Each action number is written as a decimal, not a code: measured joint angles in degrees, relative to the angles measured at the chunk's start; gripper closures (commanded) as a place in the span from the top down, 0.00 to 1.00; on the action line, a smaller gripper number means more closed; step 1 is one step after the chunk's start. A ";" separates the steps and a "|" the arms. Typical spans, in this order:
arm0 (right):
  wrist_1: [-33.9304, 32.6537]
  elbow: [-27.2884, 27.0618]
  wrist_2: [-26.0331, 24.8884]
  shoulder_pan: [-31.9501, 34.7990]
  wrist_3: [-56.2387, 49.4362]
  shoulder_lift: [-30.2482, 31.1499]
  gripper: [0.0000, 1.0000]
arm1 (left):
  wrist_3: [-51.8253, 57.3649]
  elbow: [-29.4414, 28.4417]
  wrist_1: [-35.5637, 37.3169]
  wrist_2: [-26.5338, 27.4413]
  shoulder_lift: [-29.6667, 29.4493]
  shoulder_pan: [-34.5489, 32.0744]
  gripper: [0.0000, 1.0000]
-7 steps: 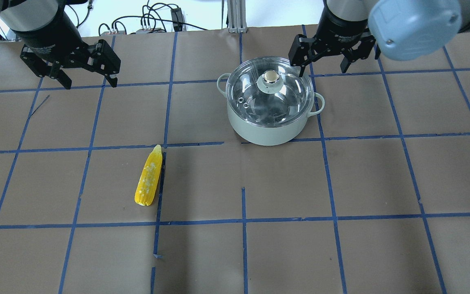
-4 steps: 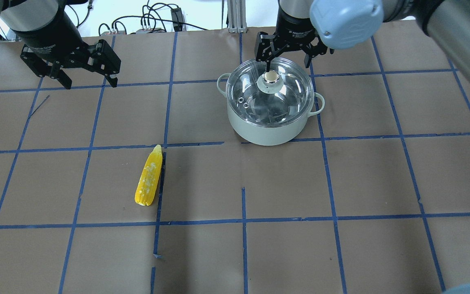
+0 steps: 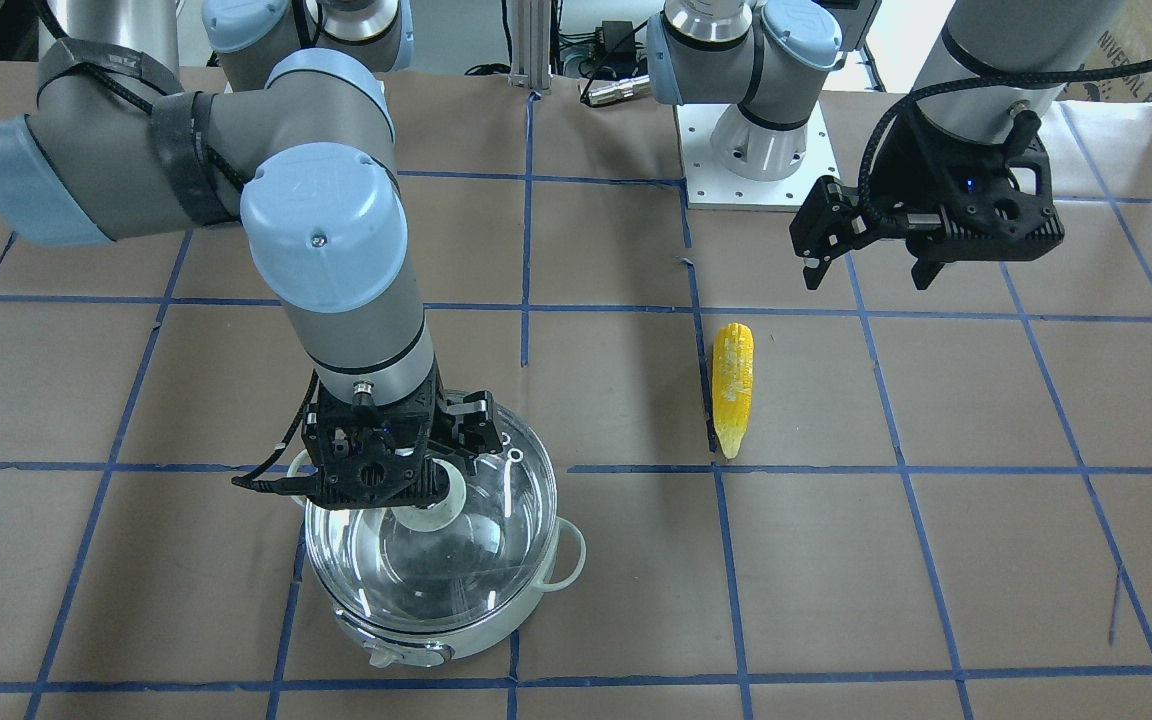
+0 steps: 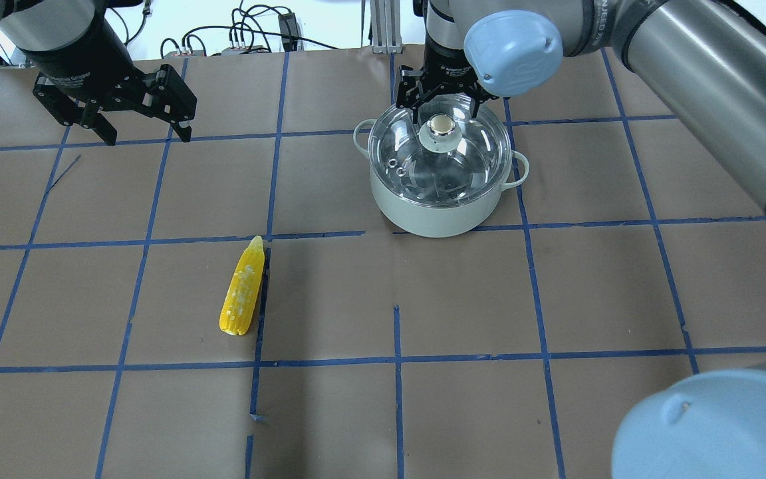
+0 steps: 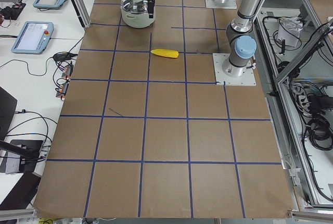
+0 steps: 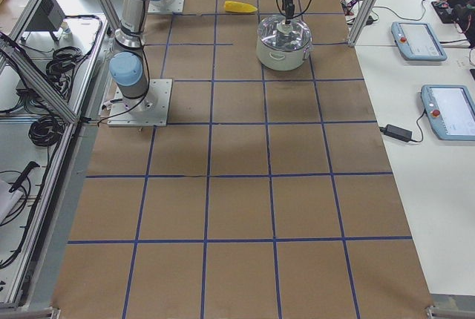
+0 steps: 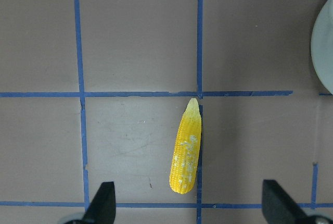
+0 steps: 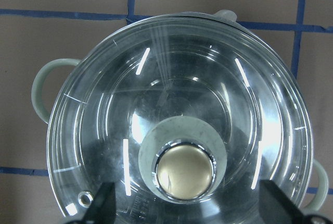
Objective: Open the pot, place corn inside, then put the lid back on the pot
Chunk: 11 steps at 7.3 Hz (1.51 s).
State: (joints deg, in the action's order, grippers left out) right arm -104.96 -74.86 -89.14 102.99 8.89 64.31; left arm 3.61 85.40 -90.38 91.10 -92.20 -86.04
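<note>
The pot [image 4: 439, 216] stands at the back right of centre with the glass lid [image 4: 469, 156] on it. The lid's beige knob [image 4: 441, 124] shows from above in the right wrist view [image 8: 184, 169]. My right gripper [image 4: 443, 112] is open and hovers over the knob, one finger on each side, touching nothing; it also shows in the right wrist view [image 8: 188, 208] and the front view [image 3: 426, 485]. The corn [image 4: 243, 289] lies on the table left of centre, pointed tip toward the far edge. My left gripper [image 4: 148, 136] is open and empty, high at the back left, looking down on the corn [image 7: 187, 153].
Brown paper with a blue tape grid [image 4: 396, 299] covers the table. Cables [image 4: 256, 33] lie beyond the far edge. The arms' base plate [image 3: 756, 170] is at the robot's side. Operator tablets [image 5: 34, 36] lie on a side bench.
My right gripper has moved left from behind the pot's right handle to over the lid's knob. The left arm, the corn and the pot have not moved.
</note>
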 measured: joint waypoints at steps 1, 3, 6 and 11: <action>-0.76 0.01 0.00 0.02 0.00 -0.80 0.96 | 0.00 0.01 0.02 0.00 0.00 0.00 1.00; -2.88 -0.02 -0.09 -0.01 0.22 -2.63 0.93 | 0.05 0.03 -0.03 0.01 0.01 0.00 1.00; -3.56 -0.02 -0.02 -0.06 0.36 -3.32 0.64 | 0.07 0.03 -0.09 0.07 0.07 0.00 1.00; -2.87 0.09 -0.08 -0.08 0.34 -3.05 0.30 | 0.00 0.03 0.00 0.02 0.07 0.00 1.00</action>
State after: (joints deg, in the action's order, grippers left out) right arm -107.83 -74.77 -89.22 102.91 9.23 61.26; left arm 3.60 85.43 -90.39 91.13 -92.13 -86.04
